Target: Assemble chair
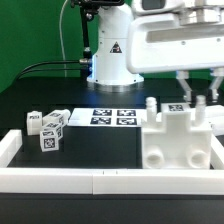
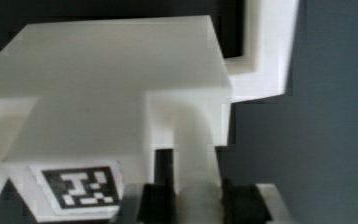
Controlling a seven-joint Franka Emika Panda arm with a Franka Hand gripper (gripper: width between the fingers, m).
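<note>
Black tabletop (image 1: 100, 145) fills the scene, fenced along its near edge by low white rails (image 1: 100, 182). The part-built chair (image 1: 178, 140), white and blocky, stands at the lower right of the exterior view. Right above it, the gripper (image 1: 197, 100) has its black fingers (image 2: 247, 205) pinched on a narrow white rib of that chair. Loose tagged blocks (image 1: 48, 128) sit at the exterior view's left, and the marker board (image 1: 110, 117) lies mid-frame.
</note>
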